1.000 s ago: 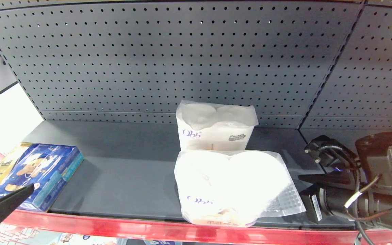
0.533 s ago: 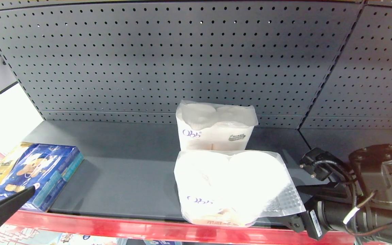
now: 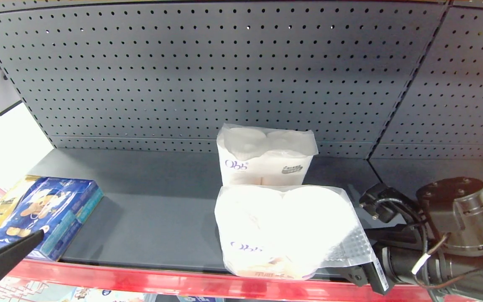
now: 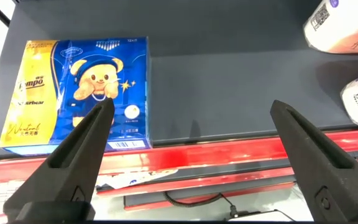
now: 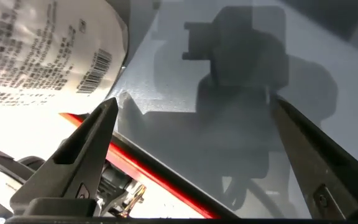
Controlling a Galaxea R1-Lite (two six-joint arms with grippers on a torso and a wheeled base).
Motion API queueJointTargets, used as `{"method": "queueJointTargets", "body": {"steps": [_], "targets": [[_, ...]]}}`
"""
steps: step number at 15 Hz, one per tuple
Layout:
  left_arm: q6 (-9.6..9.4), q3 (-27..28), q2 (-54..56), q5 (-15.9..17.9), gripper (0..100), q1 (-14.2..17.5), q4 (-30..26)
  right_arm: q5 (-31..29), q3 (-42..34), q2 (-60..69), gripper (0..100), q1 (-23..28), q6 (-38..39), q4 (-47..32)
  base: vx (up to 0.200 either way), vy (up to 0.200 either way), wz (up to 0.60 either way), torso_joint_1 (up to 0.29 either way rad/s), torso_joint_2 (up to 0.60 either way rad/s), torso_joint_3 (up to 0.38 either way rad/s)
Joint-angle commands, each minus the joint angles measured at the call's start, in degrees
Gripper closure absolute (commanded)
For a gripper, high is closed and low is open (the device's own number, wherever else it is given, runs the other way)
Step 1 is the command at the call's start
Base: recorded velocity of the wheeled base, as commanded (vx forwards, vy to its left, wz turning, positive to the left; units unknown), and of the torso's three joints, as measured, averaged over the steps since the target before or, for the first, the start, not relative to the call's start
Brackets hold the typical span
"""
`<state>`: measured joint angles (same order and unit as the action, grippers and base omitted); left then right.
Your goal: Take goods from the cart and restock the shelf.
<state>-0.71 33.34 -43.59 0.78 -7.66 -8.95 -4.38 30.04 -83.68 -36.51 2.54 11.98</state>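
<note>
Two white tissue packs stand on the grey shelf (image 3: 157, 209), one at the back (image 3: 264, 155) and one at the front edge (image 3: 283, 228). My right gripper (image 3: 365, 253) is open and empty, low beside the front pack's right side near the shelf's red lip. In the right wrist view the right gripper (image 5: 192, 102) spreads wide over bare shelf, with the front pack (image 5: 42, 56) off to one side. My left gripper (image 4: 191, 109) is open and empty in front of the shelf, beside a blue and yellow tissue box (image 4: 79, 93). One of its fingers (image 3: 6, 256) crosses the red lip.
The blue and yellow box (image 3: 44, 214) lies flat at the shelf's left end. A perforated grey back panel (image 3: 224, 75) closes the rear. A slanted divider (image 3: 396, 105) marks the neighbouring bay on the right. The red lip (image 3: 141, 279) runs along the front. More goods show below it.
My right arm has sunk and drawn back toward the red lip, shifting slightly left alongside the front pack. Both packs, the box and the left gripper have stayed put.
</note>
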Motion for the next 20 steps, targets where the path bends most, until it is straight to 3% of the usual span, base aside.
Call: {"method": "queueJointTargets", "body": {"steps": [1, 20], "targets": [[0.00, -0.12, -0.26, 0.01, 0, 0.01, -0.02, -0.02, 0.11, -0.79, 0, -0.67, 0.01, 0.06, 0.000, 0.000, 0.00, 0.000, 0.00, 0.000], [0.18, -1.96, 1.05, 0.01, 0, 0.01, 0.07, -0.02, 4.68, -4.92, 0, -3.92, 0.10, 0.15, 0.000, 0.000, 0.00, 0.000, 0.00, 0.000]]}}
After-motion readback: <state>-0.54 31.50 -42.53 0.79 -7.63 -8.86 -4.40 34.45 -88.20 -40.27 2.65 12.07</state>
